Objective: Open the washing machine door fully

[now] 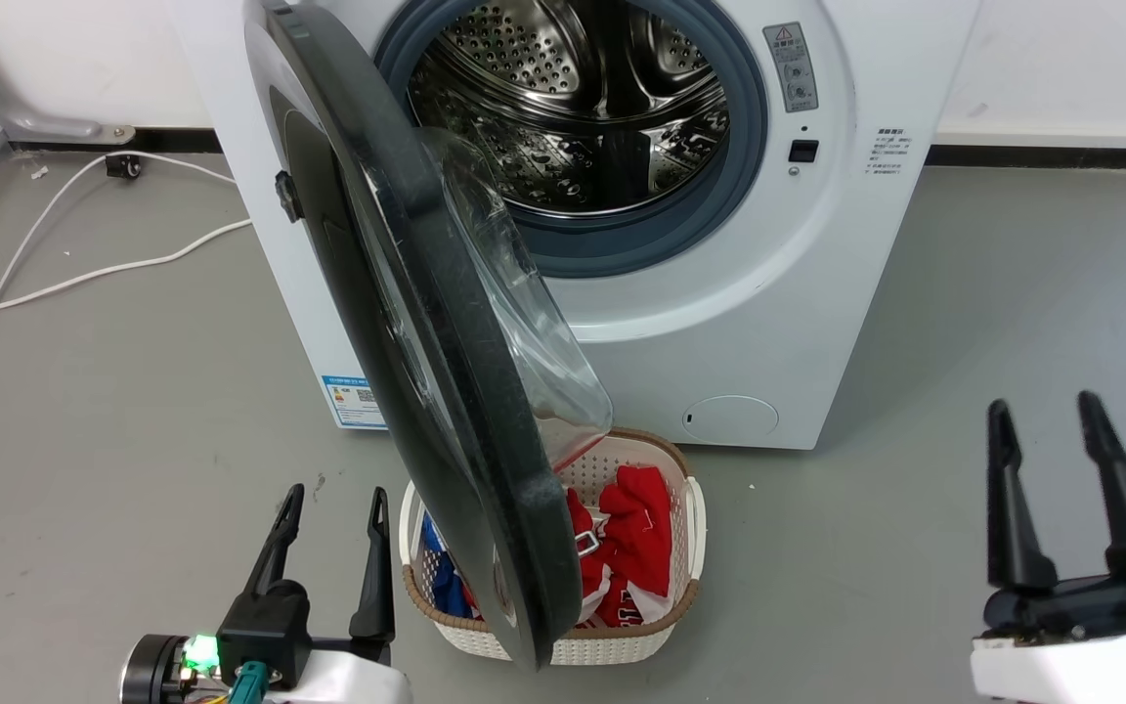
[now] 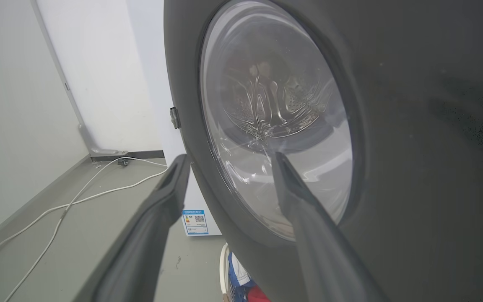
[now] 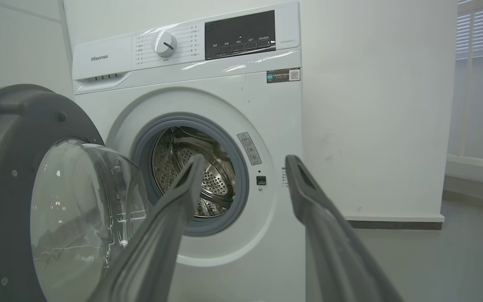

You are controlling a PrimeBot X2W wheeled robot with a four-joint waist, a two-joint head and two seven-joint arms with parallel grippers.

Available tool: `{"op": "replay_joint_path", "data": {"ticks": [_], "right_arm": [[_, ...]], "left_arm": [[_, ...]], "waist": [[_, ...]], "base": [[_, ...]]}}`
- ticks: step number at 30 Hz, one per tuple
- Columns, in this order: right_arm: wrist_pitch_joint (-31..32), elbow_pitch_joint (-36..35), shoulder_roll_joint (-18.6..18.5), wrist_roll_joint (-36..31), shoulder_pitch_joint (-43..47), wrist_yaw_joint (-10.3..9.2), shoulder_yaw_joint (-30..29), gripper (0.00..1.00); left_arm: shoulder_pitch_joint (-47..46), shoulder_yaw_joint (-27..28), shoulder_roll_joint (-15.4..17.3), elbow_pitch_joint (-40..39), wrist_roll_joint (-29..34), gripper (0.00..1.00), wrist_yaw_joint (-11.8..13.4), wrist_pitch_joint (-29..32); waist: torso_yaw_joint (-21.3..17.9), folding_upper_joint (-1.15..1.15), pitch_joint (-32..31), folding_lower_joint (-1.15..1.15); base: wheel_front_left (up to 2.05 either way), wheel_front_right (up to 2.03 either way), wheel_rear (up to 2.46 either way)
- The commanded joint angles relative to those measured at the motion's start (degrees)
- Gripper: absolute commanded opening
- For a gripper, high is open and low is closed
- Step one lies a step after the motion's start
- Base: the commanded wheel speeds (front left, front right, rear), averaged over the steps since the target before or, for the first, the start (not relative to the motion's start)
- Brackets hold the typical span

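Note:
The washing machine door (image 1: 426,372) is a big round black door with a bulging clear glass bowl. It stands swung out towards me, roughly edge-on, hinged at the machine's left. Its outer face (image 2: 413,147) looms close in the left wrist view, and its inner side with the bowl (image 3: 78,209) sits at the left of the right wrist view. My left gripper (image 1: 336,504) is open at the lower left, just left of the door's bottom edge and apart from it. My right gripper (image 1: 1047,411) is open at the lower right, well clear of the machine. Both hold nothing.
The white washing machine (image 1: 798,293) shows its steel drum (image 1: 573,108) and grey rubber ring. A white basket (image 1: 690,548) with red and blue clothes sits on the floor under the door. White cables (image 1: 84,274) trail across the grey floor at left.

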Motion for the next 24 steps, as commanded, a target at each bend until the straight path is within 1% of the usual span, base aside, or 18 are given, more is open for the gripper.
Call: {"op": "replay_joint_path", "data": {"ticks": [1, 5, 7, 14, 24], "right_arm": [[-0.1, -0.1, 1.0, -1.9, 1.4, -0.02, 0.4, 1.0], [-0.1, 2.2, 2.0, -7.3, 3.0, -0.02, 1.2, 1.0], [-0.1, 3.8, 2.3, -7.6, 3.6, -0.01, 0.6, 1.0], [-0.1, 8.3, 2.4, -5.0, 4.6, -0.01, -1.3, 1.0], [-0.1, 10.0, 2.4, -4.0, 4.8, -0.01, -0.9, 1.0]], "left_arm": [[0.7, 0.2, 0.1, -0.2, -0.3, 1.0, 0.1, -0.2], [0.6, 0.1, 0.1, 0.0, -0.2, 1.0, 0.0, -0.2], [0.5, 0.1, 0.0, 0.0, -0.3, 1.0, 0.0, -0.2], [0.7, 0.1, -0.1, 0.1, -0.4, 1.0, 0.2, -0.2], [1.0, 0.4, -0.1, 0.1, -0.1, 1.0, 0.1, -0.2]], "waist": [[-0.1, 0.0, 0.0, 0.0], [0.0, 0.0, -0.1, 0.0], [0.2, 0.0, -0.1, 0.0], [0.4, 0.0, -0.3, 0.0], [0.2, 0.0, -0.7, 0.0]], "base": [[0.0, 0.0, 0.0], [0.0, 0.0, 0.0], [0.0, 0.0, 0.0], [0.0, 0.0, 0.0], [0.0, 0.0, 0.0]]}}
